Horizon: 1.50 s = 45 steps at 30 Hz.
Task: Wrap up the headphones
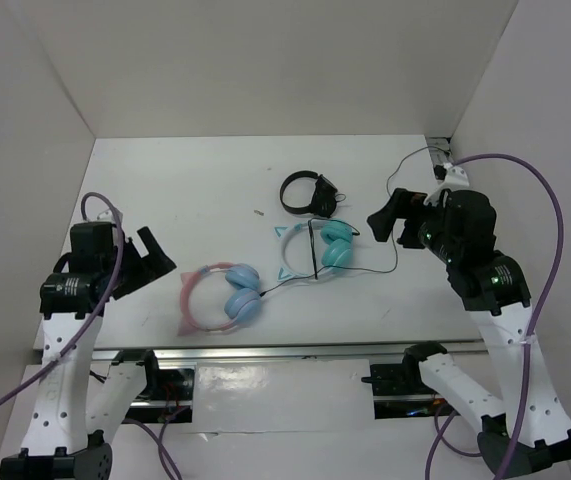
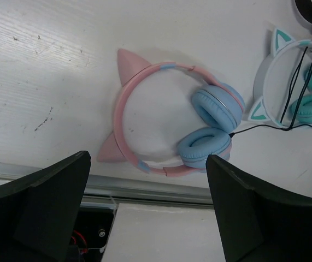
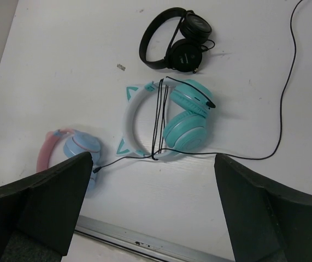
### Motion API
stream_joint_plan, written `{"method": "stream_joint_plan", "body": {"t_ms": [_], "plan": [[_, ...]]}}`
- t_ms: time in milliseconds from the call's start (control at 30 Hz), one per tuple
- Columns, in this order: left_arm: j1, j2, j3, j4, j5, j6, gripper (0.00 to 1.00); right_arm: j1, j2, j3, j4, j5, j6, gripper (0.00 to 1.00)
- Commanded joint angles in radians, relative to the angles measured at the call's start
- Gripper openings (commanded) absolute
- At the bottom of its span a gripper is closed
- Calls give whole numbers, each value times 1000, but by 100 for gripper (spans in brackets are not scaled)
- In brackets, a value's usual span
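Right now nothing's gripped. Nearest, on the left side, the left fingers [image 2: 41, 202] are spread wide w/ nothing between them, hanging above the tabletop [image 1: 165, 180] just left of the headphones [image 1: 221, 297]. Those lie flat close to the near edge, a bit left of centre: pink band w/ cat ears to the left, both blue cups together on the right. The thin black cable [image 1: 280, 284] leaves the cups' right side and trails right toward the white-and-teal cat-ear headphones [image 1: 315, 250]. Black strands cross that band; prob. the same cable looped there, can't say for sure. A line runs on right, then up to the far right corner. The right fingers [image 3: 41, 202] are also wide open and empty, hovering right of the teal pair. The black headphones [image 1: 305, 192] sit farthest, apart.

Wrap looks not begun on the pink pair. To do it well:
- One arm should steady the pink band so it doesn't slide.
- The other should pinch the cable low, close to the cup.
- Free it from the teal pair first, or that pair likely gets dragged.
- Then wind round the band w/ light tension.
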Motion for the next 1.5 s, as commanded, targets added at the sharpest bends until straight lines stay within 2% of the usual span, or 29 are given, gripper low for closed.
{"method": "stream_joint_plan", "body": {"t_ms": [0,133,333,533,667,833,1000,1100,1200,1300,1467], "plan": [[-2,-18,3,45,-21,-24,100,5,-22,-17,46,20,-6,100],[-2,7,-15,80,95,-33,100,5,-32,-31,55,-8,-20,100],[-2,44,-148,140,95,-139,100,5,-31,-69,70,-98,-20,100],[-2,10,-198,178,5,-269,100,5,-62,-140,140,-174,-9,100],[-20,-13,-302,212,-18,-334,100,5,-53,-140,140,-216,-32,100],[-79,-13,-441,347,-101,-409,100,5,-88,-140,161,-252,-23,100],[-122,129,-537,433,-151,-428,98,5,-88,-129,161,-275,-23,100],[-149,154,-548,457,-210,-437,97,5,-99,-129,152,-275,-23,100],[-159,165,-548,480,-257,-426,94,5,-110,-129,163,-275,-23,100],[-168,221,-548,502,-279,-405,81,5,-110,-129,172,-275,-23,100],[-198,341,-515,563,-316,-368,74,5,-110,-139,172,-275,-23,100]]}}
